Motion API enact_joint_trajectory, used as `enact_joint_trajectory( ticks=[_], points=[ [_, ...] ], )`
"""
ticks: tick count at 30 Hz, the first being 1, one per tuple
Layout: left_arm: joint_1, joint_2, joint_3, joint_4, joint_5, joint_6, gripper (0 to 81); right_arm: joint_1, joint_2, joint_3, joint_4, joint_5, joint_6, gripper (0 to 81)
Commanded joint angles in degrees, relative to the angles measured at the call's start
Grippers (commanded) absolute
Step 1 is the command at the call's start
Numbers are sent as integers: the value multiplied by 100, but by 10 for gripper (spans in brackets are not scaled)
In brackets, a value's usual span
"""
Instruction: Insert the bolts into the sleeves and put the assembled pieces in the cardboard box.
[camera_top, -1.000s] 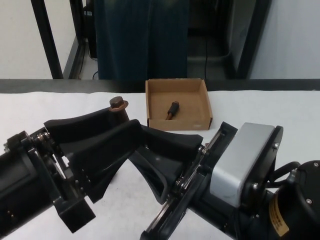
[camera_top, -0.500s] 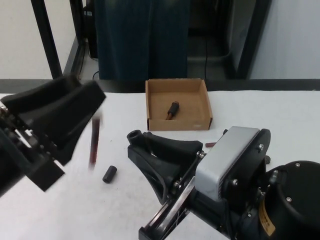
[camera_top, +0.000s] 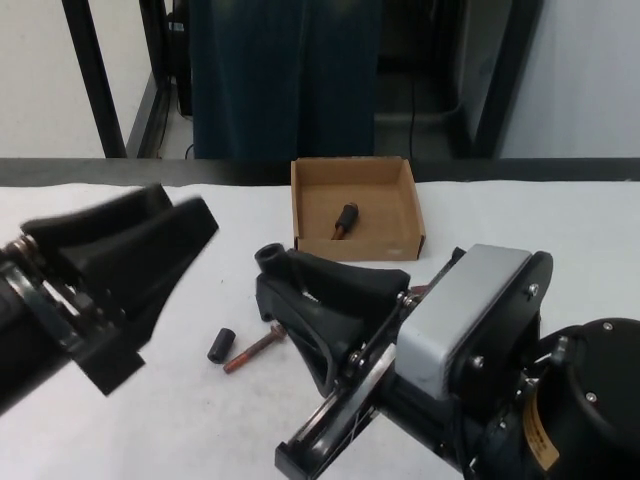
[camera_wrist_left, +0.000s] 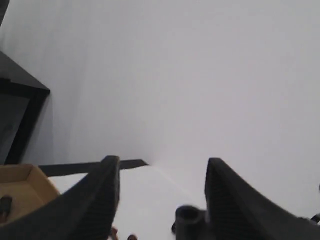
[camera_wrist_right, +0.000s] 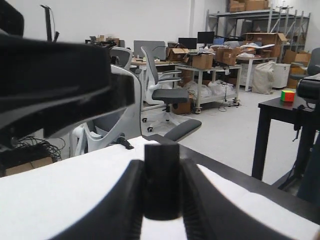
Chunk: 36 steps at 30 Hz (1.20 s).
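While the right hand (camera_wrist_right: 161, 175) clamps a black sleeve (camera_top: 268, 257), the left hand (camera_wrist_left: 162, 172) hangs open (fingers (camera_wrist_left: 95, 200) well apart) and a bolt (camera_top: 255, 349) lies on the worktop (camera_top: 150, 440).

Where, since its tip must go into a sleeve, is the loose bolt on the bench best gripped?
Probably across the shank of the bolt, toward one end, coming straight down. It lies flat on the white bench, so both its sides are open and the other end stays free.
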Motion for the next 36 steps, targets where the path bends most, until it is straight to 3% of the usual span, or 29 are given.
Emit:
enact_joint_trajectory(
  ticks=[1,9,19,24,28,36],
  points=[
    [28,4,-17,613,-13,498,489,-30,16,-52,14,535,-135,3],
    [28,913,-187,1645,184,1643,489,-428,-123,-181,715,1193,-134,3],
    [28,2853,-1577,2833,-142,3174,489,-1957,-1032,-328,2176,1193,-397,3],
    [28,3839,-2599,4194,-351,3998,489,-2755,-1488,-328,3040,1083,-397,3],
    [28,4412,-3261,4805,-476,4413,489,-3177,-1792,-328,3902,1067,-397,3],
    [28,5229,-4184,5971,-835,5553,489,-3586,-2141,-328,4785,952,-397,3]
  ],
)
